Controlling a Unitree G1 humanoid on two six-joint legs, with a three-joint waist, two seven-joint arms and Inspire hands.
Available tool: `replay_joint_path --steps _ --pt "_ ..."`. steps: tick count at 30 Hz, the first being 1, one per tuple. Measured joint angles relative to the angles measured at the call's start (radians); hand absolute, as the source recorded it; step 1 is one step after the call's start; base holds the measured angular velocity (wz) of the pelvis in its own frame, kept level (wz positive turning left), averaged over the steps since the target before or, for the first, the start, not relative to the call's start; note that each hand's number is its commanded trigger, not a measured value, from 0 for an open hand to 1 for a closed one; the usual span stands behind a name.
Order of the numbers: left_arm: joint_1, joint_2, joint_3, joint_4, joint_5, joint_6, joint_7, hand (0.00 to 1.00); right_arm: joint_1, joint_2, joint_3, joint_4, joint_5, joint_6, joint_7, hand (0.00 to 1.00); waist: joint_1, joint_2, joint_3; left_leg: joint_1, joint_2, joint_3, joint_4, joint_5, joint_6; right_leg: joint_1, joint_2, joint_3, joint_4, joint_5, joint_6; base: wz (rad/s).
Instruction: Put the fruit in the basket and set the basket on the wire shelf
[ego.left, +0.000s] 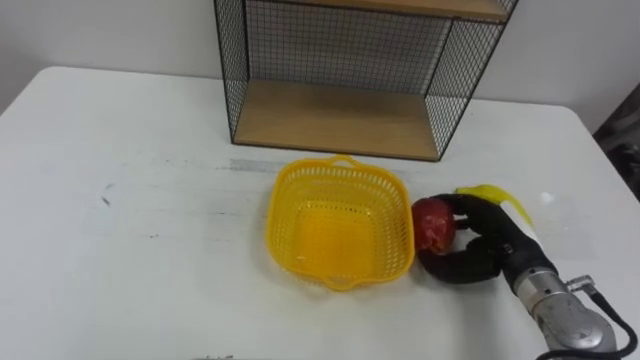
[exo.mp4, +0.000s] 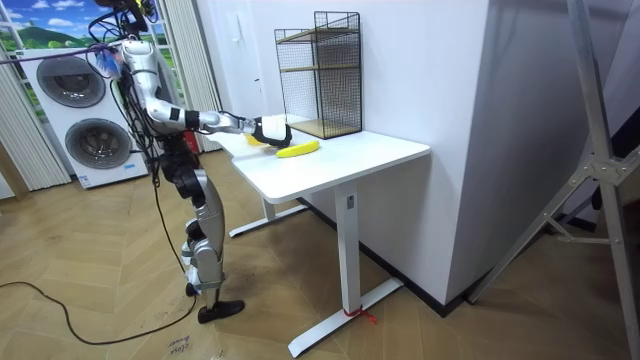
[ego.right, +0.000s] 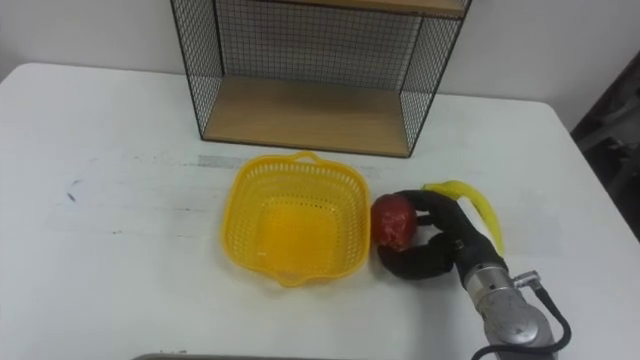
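Observation:
A yellow plastic basket (ego.left: 340, 222) (ego.right: 295, 218) sits empty in the middle of the white table, in front of the black wire shelf (ego.left: 340, 80) (ego.right: 305, 75) with wooden boards. Right beside the basket's right rim is a red apple (ego.left: 432, 225) (ego.right: 393, 221); my right hand (ego.left: 475, 245) (ego.right: 435, 245) has its dark fingers and thumb curled round it, low at the table. A yellow banana (ego.left: 495, 197) (ego.right: 468, 200) lies just behind that hand. In the room view the banana (exo.mp4: 298, 149) lies near the table edge, with the right hand (exo.mp4: 268, 130) reaching over the table.
The white table (ego.left: 120, 200) has open surface to the left of the basket, with faint marks on it. The shelf's lower wooden board (ego.left: 335, 120) is bare. I stand at the table's long side in the room view; washing machines (exo.mp4: 85, 125) stand behind.

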Motion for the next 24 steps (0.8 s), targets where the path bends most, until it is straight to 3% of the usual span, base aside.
replay_joint_path --steps 7,13,19,24 --pt "0.014 -0.003 0.010 -0.001 0.019 0.000 0.000 0.00 0.020 0.001 -0.071 0.000 0.001 0.000 -0.003 1.00 -0.018 -0.008 -0.0035 -0.001 -0.001 0.002 0.005 0.000 0.000 0.002 -0.001 -0.001 -0.001 0.000 0.000 0.00" --pt "0.015 -0.006 0.029 -0.001 0.019 0.000 0.000 0.00 0.021 0.001 -0.149 0.001 0.008 0.000 -0.066 1.00 -0.029 -0.006 -0.0024 0.002 -0.001 0.005 0.006 0.000 0.000 0.001 -0.001 0.004 -0.001 0.000 0.000 -0.01" --pt "0.013 -0.006 0.028 -0.004 0.018 -0.001 -0.001 0.00 0.021 0.001 -0.155 -0.016 0.010 0.001 -0.083 1.00 -0.024 -0.010 -0.0004 0.000 0.000 0.013 0.004 0.000 0.000 -0.011 0.001 0.015 0.004 -0.001 0.000 -0.04" --pt "0.022 -0.006 0.028 0.000 0.017 -0.002 -0.001 0.00 0.020 -0.001 -0.155 -0.134 0.092 0.000 -0.091 1.00 -0.024 -0.015 0.0013 0.000 0.000 0.020 -0.004 0.000 0.000 -0.009 0.002 0.021 0.002 -0.001 0.000 -0.03"
